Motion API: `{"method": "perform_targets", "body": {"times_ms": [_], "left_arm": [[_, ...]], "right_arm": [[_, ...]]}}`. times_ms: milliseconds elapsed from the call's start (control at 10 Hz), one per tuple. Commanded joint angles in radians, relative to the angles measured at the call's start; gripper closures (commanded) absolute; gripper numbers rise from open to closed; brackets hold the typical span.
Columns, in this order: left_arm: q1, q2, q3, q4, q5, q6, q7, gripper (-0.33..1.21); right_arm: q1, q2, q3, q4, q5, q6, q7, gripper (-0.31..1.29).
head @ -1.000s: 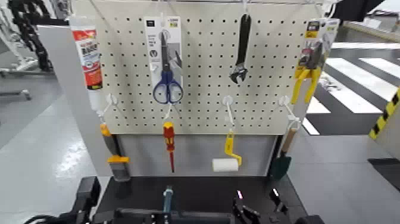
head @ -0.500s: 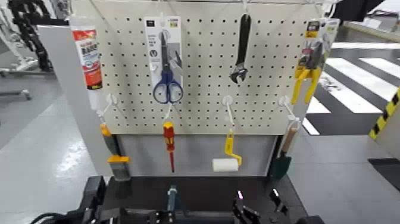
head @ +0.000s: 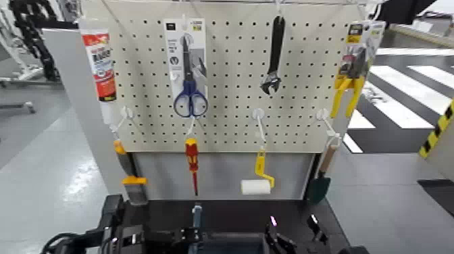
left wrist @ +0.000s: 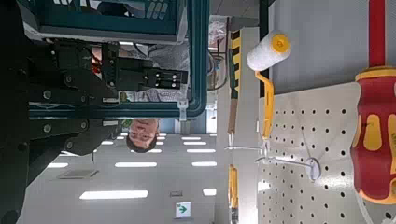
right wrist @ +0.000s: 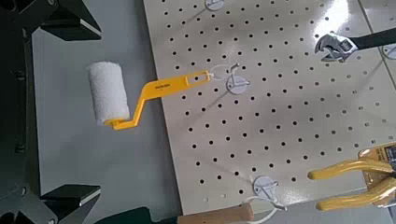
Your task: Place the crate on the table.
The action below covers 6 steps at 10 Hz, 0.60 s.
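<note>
The dark crate (head: 226,238) shows at the bottom edge of the head view, its thin blue-grey left rim (head: 196,217) upright. It is over the front part of the black table (head: 230,209); I cannot tell whether it touches it. My left gripper (head: 125,236) is at the crate's left end and my right gripper (head: 290,240) at its right end, the left shut on the crate, the right open. The left wrist view shows the crate's blue-grey rim (left wrist: 191,56). In the right wrist view two black fingertips (right wrist: 70,19) show.
A beige pegboard (head: 230,81) rises at the table's back. It holds a sealant tube (head: 100,67), scissors (head: 189,94), a wrench (head: 273,61), pliers (head: 351,81), a red screwdriver (head: 192,162), a scraper (head: 132,179) and a yellow-handled paint roller (head: 257,184). Grey floor lies on both sides.
The crate and its left rim have risen further into the head view. My left gripper has moved right and forward with it. The right gripper has barely shifted.
</note>
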Motion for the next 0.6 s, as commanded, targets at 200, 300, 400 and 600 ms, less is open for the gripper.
{"method": "perform_targets", "body": {"times_ms": [200, 300, 400, 600], "left_arm": [[-0.082, 0.003, -0.035, 0.082, -0.021, -0.012, -0.002, 1.18], [-0.101, 0.003, -0.055, 0.108, -0.030, -0.023, -0.006, 1.18], [-0.121, 0.000, -0.067, 0.131, -0.044, -0.032, -0.022, 1.18], [-0.169, -0.001, -0.090, 0.179, -0.107, -0.044, -0.078, 1.18]], "right_arm": [[0.000, 0.002, 0.003, 0.005, -0.003, -0.011, 0.000, 0.14], [0.000, 0.002, 0.005, 0.005, -0.003, -0.011, 0.000, 0.14], [0.000, 0.002, 0.005, 0.005, -0.003, -0.011, 0.000, 0.14], [-0.001, 0.002, 0.005, 0.008, -0.005, -0.015, 0.000, 0.14]]}}
